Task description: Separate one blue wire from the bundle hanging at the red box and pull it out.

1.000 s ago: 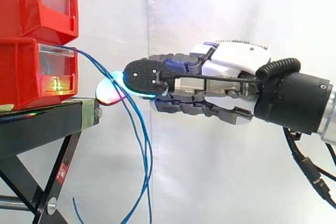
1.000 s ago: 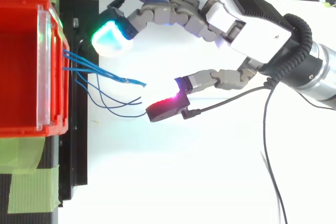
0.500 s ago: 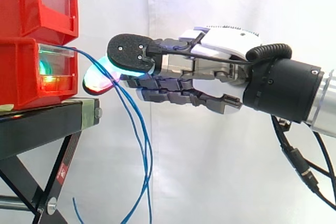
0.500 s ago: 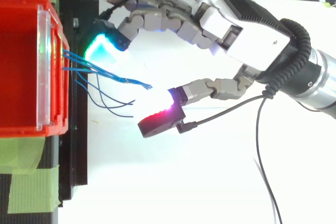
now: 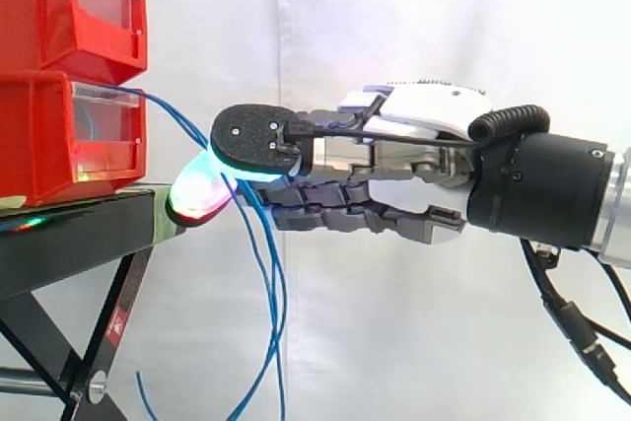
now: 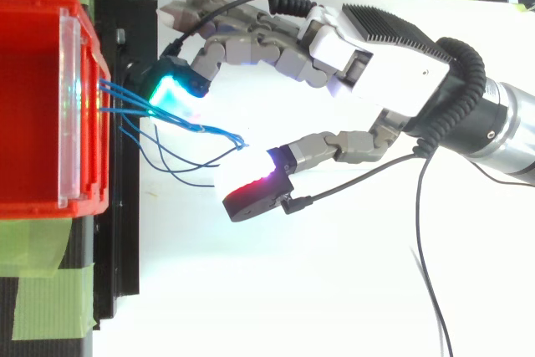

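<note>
Several thin blue wires (image 6: 171,125) come out of the front of the lower red box (image 6: 33,106) and hang down in a loose bundle (image 5: 264,273) beside the stand. My hand (image 6: 372,52) reaches in from the right at wire height (image 5: 424,145). One cyan-glowing fingertip (image 6: 173,94) rests on the wires close to the box front. The thumb's pad (image 6: 249,188), glowing red and white, sits beside the wires' upper bend. The wires lie in the wide gap between them, not pinched. The fingers are relaxed and apart.
A second red bin (image 5: 69,7) is stacked on the lower one (image 5: 59,140). Both stand on a black stand (image 5: 79,234) with crossed legs. Green tape (image 6: 46,290) marks the stand's edge. A white curtain hangs behind.
The hand dropped slightly and shifted toward the bundle. The cyan fingertip came down onto the wires by the box, and the thumb moved in nearer the wires, narrowing the gap.
</note>
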